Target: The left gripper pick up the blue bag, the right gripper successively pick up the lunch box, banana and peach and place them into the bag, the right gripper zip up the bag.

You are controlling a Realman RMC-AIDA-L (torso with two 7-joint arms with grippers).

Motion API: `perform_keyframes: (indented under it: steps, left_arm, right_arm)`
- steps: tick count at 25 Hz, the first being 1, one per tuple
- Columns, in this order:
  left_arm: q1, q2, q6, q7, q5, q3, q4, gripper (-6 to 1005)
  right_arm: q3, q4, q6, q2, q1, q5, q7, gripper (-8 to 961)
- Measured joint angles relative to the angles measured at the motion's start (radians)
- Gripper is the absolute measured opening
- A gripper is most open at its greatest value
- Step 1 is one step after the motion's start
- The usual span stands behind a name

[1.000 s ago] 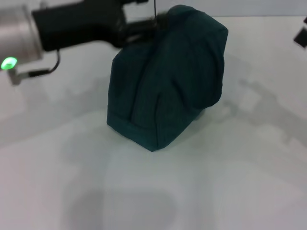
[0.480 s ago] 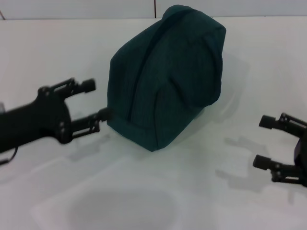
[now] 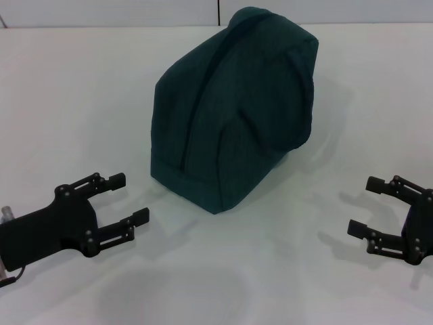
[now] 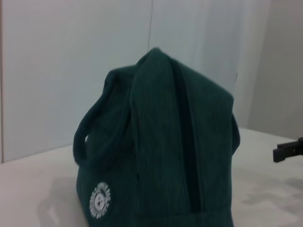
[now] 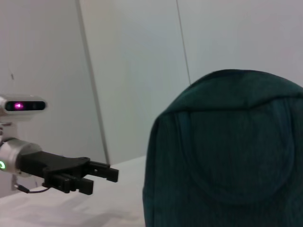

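Observation:
The blue bag (image 3: 233, 108) stands upright and closed on the white table, in the middle and toward the back. It also shows in the left wrist view (image 4: 156, 151), with its white round logo low on one side, and in the right wrist view (image 5: 227, 151). My left gripper (image 3: 128, 200) is open and empty, low at the front left, apart from the bag. My right gripper (image 3: 365, 206) is open and empty, low at the front right, apart from the bag. The lunch box, banana and peach are out of view.
The white table (image 3: 223, 271) spreads around the bag. White wall panels (image 4: 71, 71) stand behind it. In the right wrist view the left arm (image 5: 57, 170) shows beside the bag, with a camera bearing a pink light (image 5: 19, 106) above it.
My left gripper has come down from the top of the bag to the front left of the table. My right gripper has come into view and moved down at the front right. The bag stays put.

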Motion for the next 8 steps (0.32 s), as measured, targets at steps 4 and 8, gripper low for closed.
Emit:
perform_keyframes:
  steps: [4,8]
  left_arm:
    - [0.002,0.0,0.007,0.001,-0.002,-0.001,0.001,768]
    - [0.0,0.001,0.035,-0.006,-0.005,-0.002,0.003,768]
  right_arm:
    - [0.0,0.0,-0.004,0.0,0.002,0.002,-0.007,874]
    - [-0.005,0.0,-0.003,0.003,0.004,0.002,-0.01,874]
